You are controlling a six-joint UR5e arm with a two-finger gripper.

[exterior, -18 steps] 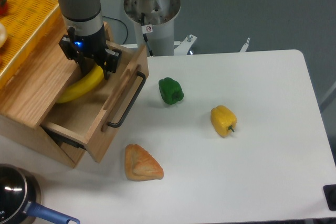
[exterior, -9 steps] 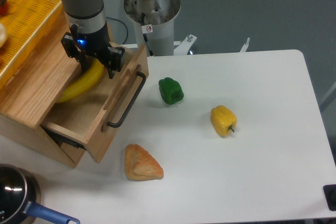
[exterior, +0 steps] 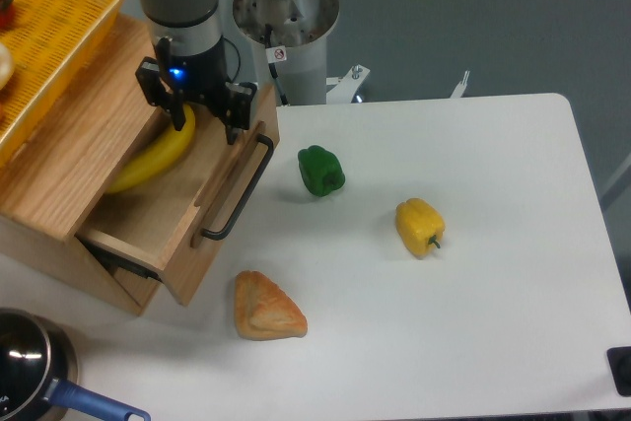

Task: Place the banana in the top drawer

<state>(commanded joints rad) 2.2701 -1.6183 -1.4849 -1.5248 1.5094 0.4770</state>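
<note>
The banana lies in the pulled-out top drawer, its lower end tucked under the cabinet top. The drawer's black bar handle faces the table. My gripper hangs just above the drawer's back right corner, at the banana's upper tip. Its fingers stand apart and open, holding nothing.
A green bell pepper and a yellow bell pepper sit on the white table right of the drawer. A triangular pastry lies in front of it. A yellow mesh basket rests on the cabinet. A dark pot is at the bottom left.
My gripper has let go of the banana and moved up and to the right. The banana has stayed in the drawer.
</note>
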